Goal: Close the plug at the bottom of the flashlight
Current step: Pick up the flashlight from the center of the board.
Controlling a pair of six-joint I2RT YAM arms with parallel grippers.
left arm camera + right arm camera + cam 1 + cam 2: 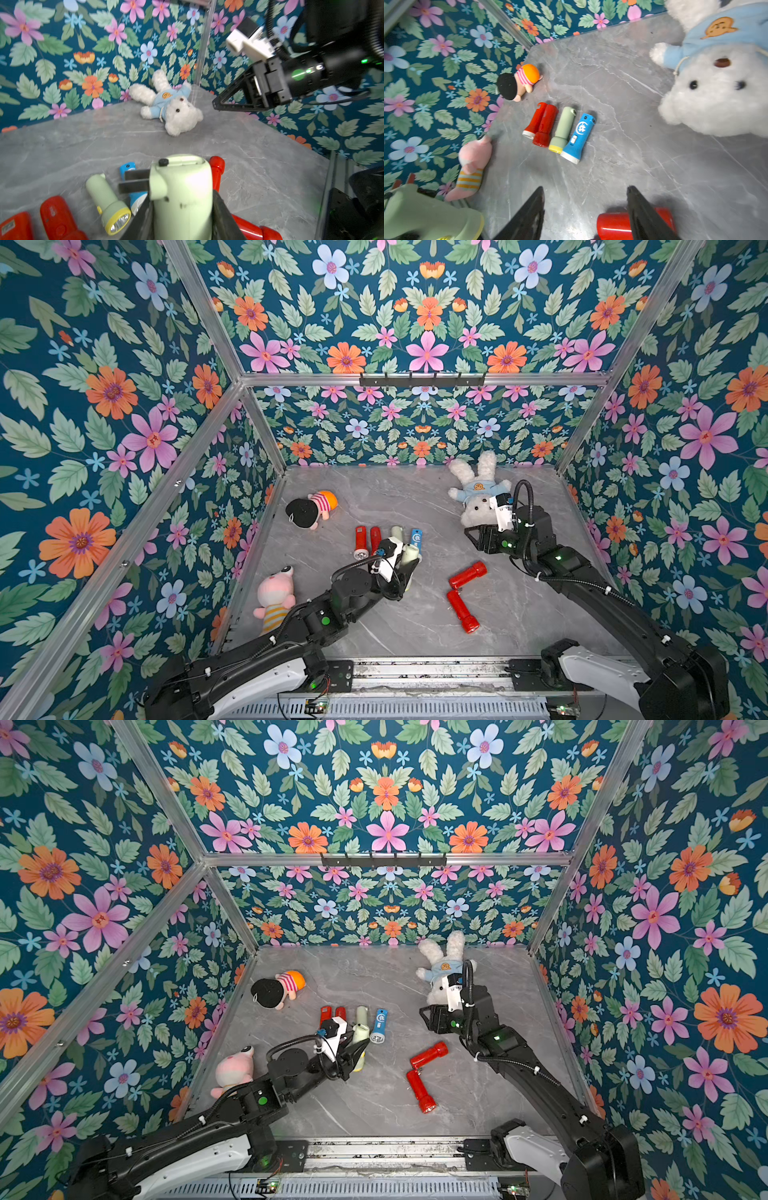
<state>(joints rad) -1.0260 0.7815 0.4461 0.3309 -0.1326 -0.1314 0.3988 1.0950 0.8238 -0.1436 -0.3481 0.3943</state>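
Note:
My left gripper point(181, 193) is shut on a pale green flashlight point(182, 187), held off the table with its bottom end pointing away from the wrist camera. The plug point(135, 180) stands folded out sideways from that end, showing two dark prongs. Both top views show the held flashlight point(409, 556) point(360, 1036) near the centre. My right gripper point(585, 191) is open and holds nothing. It hovers near the white rabbit's head point(476, 510), to the right of the flashlight and apart from it, as the top views point(469, 533) and the left wrist view point(216, 102) show.
A row of flashlights lies behind the left gripper: two red point(359, 541), one green point(563, 128), one blue point(416, 539). Two more red flashlights point(467, 574) point(461, 612) lie mid-table. A doll point(311, 508) and a pink plush point(274, 597) lie on the left side.

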